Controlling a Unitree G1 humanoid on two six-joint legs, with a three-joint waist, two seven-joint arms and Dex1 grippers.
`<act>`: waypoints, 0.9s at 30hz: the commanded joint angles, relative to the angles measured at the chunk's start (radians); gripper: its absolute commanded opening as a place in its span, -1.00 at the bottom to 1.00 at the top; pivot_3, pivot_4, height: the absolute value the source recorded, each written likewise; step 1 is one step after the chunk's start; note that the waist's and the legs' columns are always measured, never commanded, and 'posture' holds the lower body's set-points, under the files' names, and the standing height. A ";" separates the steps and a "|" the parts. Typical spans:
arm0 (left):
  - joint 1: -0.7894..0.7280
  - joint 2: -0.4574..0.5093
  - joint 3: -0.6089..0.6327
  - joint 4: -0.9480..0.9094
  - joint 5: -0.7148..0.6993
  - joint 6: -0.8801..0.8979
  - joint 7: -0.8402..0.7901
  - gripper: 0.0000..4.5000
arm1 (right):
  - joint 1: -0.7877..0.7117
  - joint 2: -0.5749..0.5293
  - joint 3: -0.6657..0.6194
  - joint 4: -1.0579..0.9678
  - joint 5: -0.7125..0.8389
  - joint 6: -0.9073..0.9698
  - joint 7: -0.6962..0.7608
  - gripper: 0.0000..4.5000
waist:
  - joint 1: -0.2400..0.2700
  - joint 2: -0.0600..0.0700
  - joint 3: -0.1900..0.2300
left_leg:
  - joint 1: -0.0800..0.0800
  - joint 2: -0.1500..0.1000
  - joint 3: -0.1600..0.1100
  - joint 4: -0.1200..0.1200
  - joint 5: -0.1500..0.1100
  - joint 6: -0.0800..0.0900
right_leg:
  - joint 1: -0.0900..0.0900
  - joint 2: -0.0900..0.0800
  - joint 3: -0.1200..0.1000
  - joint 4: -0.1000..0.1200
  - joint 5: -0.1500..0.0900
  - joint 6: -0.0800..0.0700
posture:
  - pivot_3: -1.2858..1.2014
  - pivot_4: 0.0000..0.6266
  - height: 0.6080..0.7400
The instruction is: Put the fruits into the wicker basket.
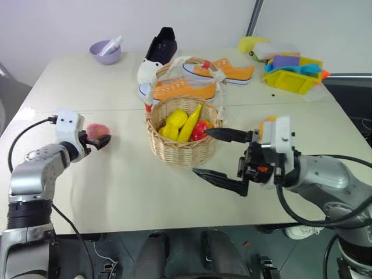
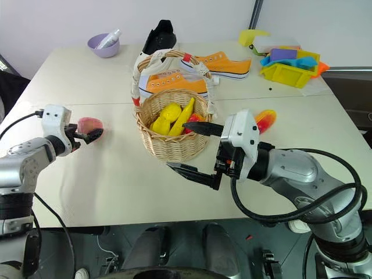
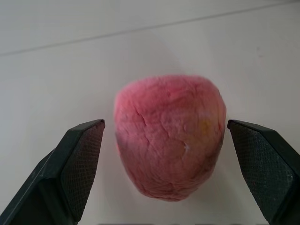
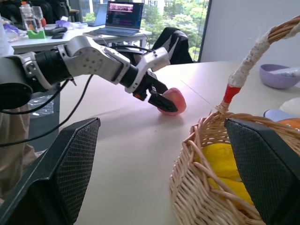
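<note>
Pink-red peach [image 3: 169, 143]; orange-yellow mango [image 2: 265, 120] blushed red; tan woven wicker basket [image 1: 183, 148] holding yellow lemon [image 1: 174, 123] and banana [image 1: 190, 124]; cream worktop [image 1: 116, 192]; orange sneakers [image 1: 185, 88].

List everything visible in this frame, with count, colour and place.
peach: 1, pink-red, on table between the left gripper's fingers, untouched
mango: 1, orange-yellow, behind right gripper
wicker basket: 1, tan, table centre, holding yellow and red toy pieces
sneakers: 2, orange, behind basket
black shoe: 1, far side
bowl: 1, purple, far left
bin: 1, yellow, far right
left gripper: open
right gripper: open, beside basket
</note>
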 commanded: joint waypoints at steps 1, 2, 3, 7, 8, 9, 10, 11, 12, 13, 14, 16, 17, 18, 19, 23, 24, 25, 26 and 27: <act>-0.040 -0.005 0.014 0.022 0.021 -0.032 0.015 0.76 | 0.036 -0.001 -0.017 -0.027 -0.022 -0.035 0.011 1.00 | 0.000 0.000 0.000 | 0.000 0.000 0.000 0.000 0.000 0.000 | 0.000 0.000 0.000 0.000 0.000 0.000 | 0.03 -0.52 0.84; -0.045 -0.005 0.010 0.028 0.027 -0.040 0.013 0.63 | 0.043 0.000 -0.017 -0.029 -0.026 -0.038 0.012 1.00 | 0.000 0.000 0.000 | 0.000 0.000 0.000 0.000 0.000 0.000 | 0.000 0.000 0.000 0.000 0.000 0.000 | 0.03 -0.52 0.84; -0.048 -0.004 0.005 0.032 0.034 -0.048 0.009 0.43 | 0.050 0.001 -0.017 -0.031 -0.030 -0.041 0.013 1.00 | 0.000 0.000 0.000 | 0.000 0.000 0.000 0.000 0.000 0.000 | 0.000 0.000 0.000 0.000 0.000 0.000 | 0.03 -0.52 0.84; -0.046 0.002 0.001 0.036 0.051 -0.077 0.001 0.43 | 0.066 0.000 -0.014 -0.036 -0.040 -0.049 0.013 1.00 | -0.001 0.000 0.000 | 0.000 0.000 0.000 0.000 0.000 0.000 | -0.001 0.000 0.000 0.001 0.000 0.000 | 0.03 -0.52 0.84; -0.039 0.007 0.002 0.031 0.055 -0.088 -0.005 0.43 | 0.069 -0.001 -0.014 -0.038 -0.042 -0.050 0.012 1.00 | -0.001 0.000 0.000 | 0.000 0.000 0.000 0.000 0.000 0.000 | -0.001 0.000 0.000 0.001 0.000 0.000 | 0.03 -0.52 0.84; -0.030 0.013 0.005 0.023 0.057 -0.101 -0.016 0.43 | 0.072 -0.003 -0.016 -0.038 -0.045 -0.050 0.011 1.00 | -0.001 0.000 0.000 | 0.000 0.001 0.000 0.000 0.000 0.000 | -0.001 0.000 0.000 0.001 0.000 0.000 | 0.03 -0.52 0.84; -0.006 0.018 0.025 -0.012 0.031 -0.136 -0.062 0.43 | 0.076 -0.006 -0.020 -0.036 -0.048 -0.051 0.011 1.00 | -0.002 0.000 0.000 | 0.000 0.001 0.000 0.000 0.000 0.000 | -0.001 0.000 0.000 0.001 0.000 0.000 | 0.03 -0.52 0.84; 0.021 0.022 0.051 -0.068 -0.016 -0.157 -0.124 0.43 | 0.080 -0.010 -0.027 -0.033 -0.050 -0.051 0.012 1.00 | -0.003 0.000 0.000 | 0.000 0.001 0.000 0.000 0.000 0.000 | -0.001 0.000 0.000 0.001 0.000 0.000 | 0.03 -0.52 0.84; 0.047 0.020 0.085 -0.142 -0.095 -0.154 -0.198 0.43 | 0.086 -0.017 -0.038 -0.025 -0.053 -0.053 0.017 1.00 | -0.004 0.000 0.000 | 0.000 0.001 0.001 0.000 0.000 0.000 | -0.001 -0.001 0.001 0.001 0.000 0.000 | 0.03 -0.52 0.84; 0.070 0.020 0.111 -0.218 -0.178 -0.133 -0.264 0.43 | 0.090 -0.024 -0.050 -0.016 -0.055 -0.056 0.023 1.00 | -0.003 0.000 0.000 | -0.001 0.001 0.001 0.000 0.000 0.000 | -0.002 -0.001 0.001 0.001 0.000 0.000 | 0.03 -0.52 0.84; 0.085 0.023 0.129 -0.287 -0.263 -0.084 -0.313 0.43 | 0.094 -0.030 -0.063 -0.005 -0.057 -0.058 0.030 1.00 | -0.001 0.000 0.000 | -0.002 0.001 0.001 0.000 0.000 0.000 | -0.003 -0.002 0.001 0.001 0.000 0.000 | 0.03 -0.52 0.84; 0.082 0.033 0.123 -0.411 -0.387 -0.013 -0.363 0.43 | 0.091 -0.043 -0.088 0.024 -0.060 -0.062 0.045 1.00 | 0.006 -0.001 0.000 | -0.003 0.001 0.001 0.000 0.000 0.000 | -0.003 -0.003 0.001 0.000 0.000 0.000 | 0.03 -0.52 0.84; 0.065 0.041 0.098 -0.454 -0.411 0.017 -0.364 0.43 | 0.087 -0.050 -0.096 0.039 -0.064 -0.064 0.053 1.00 | 0.008 -0.001 0.000 | -0.003 0.001 0.001 0.001 0.000 0.000 | -0.002 -0.004 0.000 0.000 0.000 0.000 | 0.03 -0.52 0.84; 0.032 0.040 0.059 -0.494 -0.414 0.024 -0.356 0.43 | 0.082 -0.056 -0.103 0.055 -0.069 -0.065 0.059 1.00 | 0.010 -0.001 0.000 | -0.002 0.001 0.001 0.001 0.000 0.000 | 0.000 -0.004 0.000 0.000 0.000 -0.001 | 0.03 -0.52 0.84; 0.010 0.040 0.033 -0.517 -0.413 0.029 -0.347 0.43 | 0.079 -0.059 -0.107 0.064 -0.072 -0.066 0.063 1.00 | 0.015 -0.001 0.000 | -0.001 0.001 0.001 0.001 0.000 0.000 | 0.001 -0.004 0.000 0.000 0.000 -0.001 | 0.03 -0.52 0.84; -0.184 -0.053 -0.146 -0.519 -0.334 0.085 -0.202 0.43 | 0.067 -0.073 -0.135 0.108 -0.090 -0.065 0.071 1.00 | 0.021 -0.001 0.000 | 0.001 0.000 0.004 0.004 0.000 0.000 | 0.005 0.000 0.000 -0.001 0.000 -0.001 | 0.03 -0.52 0.84; -0.220 -0.058 -0.215 -0.512 -0.276 0.068 -0.195 0.43 | 0.067 -0.076 -0.143 0.117 -0.097 -0.065 0.069 1.00 | 0.021 -0.001 0.000 | 0.001 0.000 0.004 0.004 0.000 0.000 | 0.005 0.000 0.000 -0.001 0.000 -0.001 | 0.03 -0.52 0.84; -0.243 -0.059 -0.262 -0.508 -0.237 0.055 -0.192 0.43 | 0.067 -0.078 -0.149 0.122 -0.101 -0.064 0.067 1.00 | 0.020 -0.001 0.000 | 0.001 0.000 0.004 0.004 0.000 0.000 | 0.005 0.001 0.000 -0.001 0.000 0.000 | 0.03 -0.52 0.84; -0.270 -0.087 -0.286 -0.496 -0.239 0.069 -0.182 0.43 | 0.068 -0.077 -0.155 0.126 -0.107 -0.062 0.061 1.00 | 0.017 -0.001 0.000 | 0.001 0.000 0.004 0.004 0.000 0.000 | 0.004 0.001 0.000 -0.001 0.000 0.000 | 0.03 -0.52 0.84; -0.287 -0.105 -0.305 -0.488 -0.237 0.068 -0.183 0.43 | 0.070 -0.076 -0.160 0.129 -0.112 -0.060 0.054 1.00 | 0.015 -0.001 0.000 | 0.001 0.000 0.004 0.003 0.000 0.000 | 0.004 0.002 0.000 -0.001 0.000 0.000 | 0.03 -0.52 0.84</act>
